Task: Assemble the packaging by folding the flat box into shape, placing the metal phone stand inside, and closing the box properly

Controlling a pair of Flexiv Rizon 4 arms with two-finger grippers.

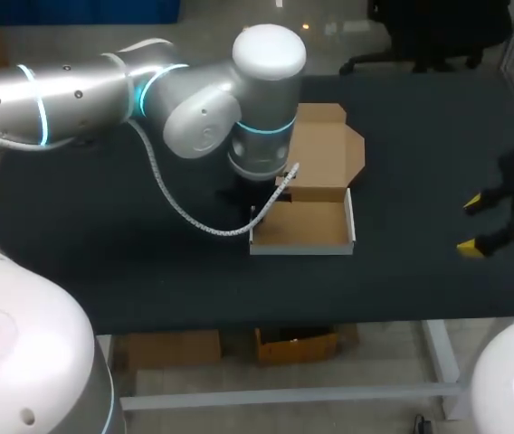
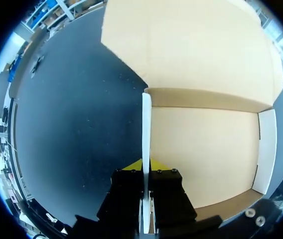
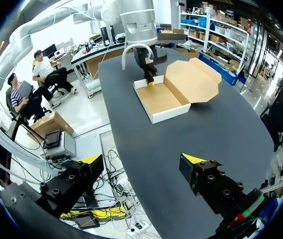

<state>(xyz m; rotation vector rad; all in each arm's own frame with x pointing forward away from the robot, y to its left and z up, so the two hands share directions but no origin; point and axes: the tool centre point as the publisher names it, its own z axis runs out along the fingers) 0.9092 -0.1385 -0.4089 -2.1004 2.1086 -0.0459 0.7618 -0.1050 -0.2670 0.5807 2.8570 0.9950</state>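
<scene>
One half-hidden claw (image 2: 146, 167), apparently on box (image 2: 201, 149)

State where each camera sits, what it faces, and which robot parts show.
Head view: above and behind, looking down on the table; left arm and right tool show.
Left wrist view: on that wrist, facing down into the box; left tool clamps its side wall.
Right wrist view: on that wrist, facing across the table; open right tool shows.
All three share the box.

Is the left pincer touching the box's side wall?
Touching. Left wrist view: the left pincer clamps the box's white side wall from both sides.
</scene>
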